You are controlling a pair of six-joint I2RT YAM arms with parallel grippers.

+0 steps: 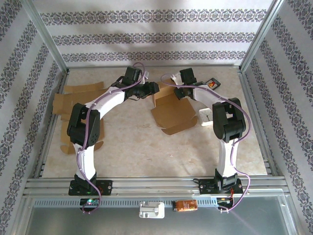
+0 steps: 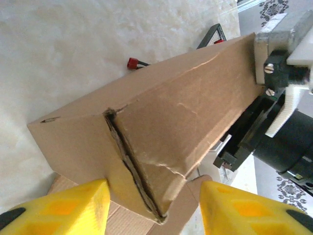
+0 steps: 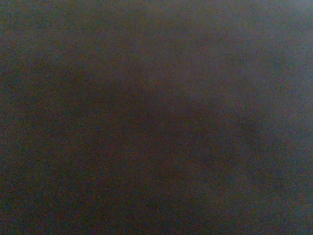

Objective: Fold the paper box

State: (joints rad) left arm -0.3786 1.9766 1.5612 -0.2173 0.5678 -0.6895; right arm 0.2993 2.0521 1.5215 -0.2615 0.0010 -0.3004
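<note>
Two pincers are found close together over the middle of the pale marbled desk (image 1: 142, 152) in the top view, where the brown cardboard box (image 1: 168, 113) is set with a loose flap spread towards the near side. The left pincer (image 1: 148, 91) is placed at the box's left end, the right pincer (image 1: 178, 92) at its far corner. Flat brown cardboard blanks (image 1: 80, 95) are laid well apart from it at the desk's left edge. The desk is bounded by an aluminium frame (image 1: 156, 183) and backed by grey-patterned striped wallpaper (image 1: 146, 36).

In the left wrist view the box is seen as a raised sleeve with creased walls. Its near end is straddled by the yellow fingertips (image 2: 63, 208), which are held moderately wide with a gap on one side, so no grip is judged there. The right pincer is seen touching the far end.

From the dark right wrist view no detail can be drawn. That pincer is closed tight, but whether cardboard is pinched cannot be told.

The body is judged formed, with the end flaps yet to be tucked in.
</note>
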